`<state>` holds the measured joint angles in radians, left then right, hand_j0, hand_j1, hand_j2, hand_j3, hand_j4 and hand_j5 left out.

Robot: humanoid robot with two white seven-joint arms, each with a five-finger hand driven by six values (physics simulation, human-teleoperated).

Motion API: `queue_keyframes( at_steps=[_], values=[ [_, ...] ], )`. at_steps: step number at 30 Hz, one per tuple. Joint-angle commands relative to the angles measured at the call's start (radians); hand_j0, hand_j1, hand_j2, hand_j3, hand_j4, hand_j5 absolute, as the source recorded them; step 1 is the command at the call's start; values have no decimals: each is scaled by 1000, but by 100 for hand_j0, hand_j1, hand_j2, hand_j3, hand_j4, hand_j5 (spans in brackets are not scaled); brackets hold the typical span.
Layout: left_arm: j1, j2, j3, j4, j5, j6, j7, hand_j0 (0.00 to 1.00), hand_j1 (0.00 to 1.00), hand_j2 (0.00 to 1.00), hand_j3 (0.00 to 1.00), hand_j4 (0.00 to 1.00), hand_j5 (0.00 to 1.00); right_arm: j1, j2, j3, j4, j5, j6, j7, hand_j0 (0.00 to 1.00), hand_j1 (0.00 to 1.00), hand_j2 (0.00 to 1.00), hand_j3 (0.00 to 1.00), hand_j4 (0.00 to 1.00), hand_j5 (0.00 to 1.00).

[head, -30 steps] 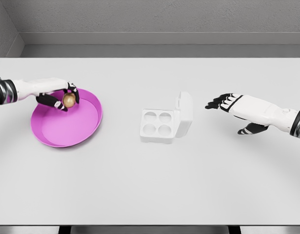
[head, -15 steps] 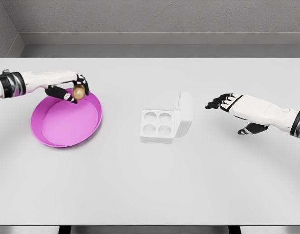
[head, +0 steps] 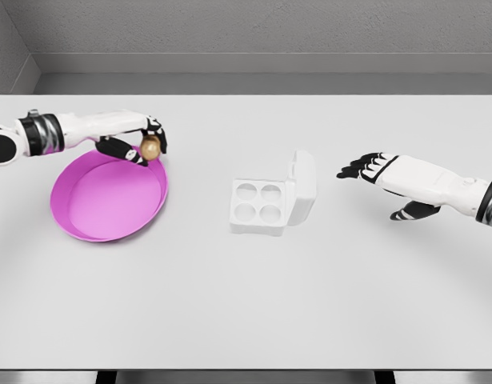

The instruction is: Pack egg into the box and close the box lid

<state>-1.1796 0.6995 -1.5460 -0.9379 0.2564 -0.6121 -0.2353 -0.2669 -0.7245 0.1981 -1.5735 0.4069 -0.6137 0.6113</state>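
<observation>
Egg (head: 151, 147) sat pinched in the curled fingers of our left hand (head: 142, 141), held above the far right rim of the pink plate (head: 110, 200) — clear of its surface. Our left arm reached in from the left, forearm nearly level, knuckles turned toward the box (head: 271, 198). That box lay to the hand's right, its lid upright, four cups bare. Beyond it our right hand (head: 382, 172) hovered palm-down — fingers stretched flat, gripping nothing, pointing at the lid.

We see the left robot hand (head: 142, 142) gripping the egg (head: 151, 147) above the pink plate's (head: 102, 216) far rim, the open box (head: 274, 198) well apart.
</observation>
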Motion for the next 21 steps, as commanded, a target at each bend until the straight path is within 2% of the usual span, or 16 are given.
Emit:
queue_keyframes(
  at_steps=[1, 21],
  values=[
    [0, -12, 7, -1, 7, 1, 1, 44, 44, 44, 44, 44, 44, 0, -1, 0, 0, -6, 3, 0, 100, 100, 100, 100, 100, 100],
    [-3, -101, 35, -47, 12, 1, -1, 43, 43, 43, 43, 43, 43, 0, -1, -2, 1, -6, 3, 0, 100, 100, 100, 100, 100, 100]
  ],
)
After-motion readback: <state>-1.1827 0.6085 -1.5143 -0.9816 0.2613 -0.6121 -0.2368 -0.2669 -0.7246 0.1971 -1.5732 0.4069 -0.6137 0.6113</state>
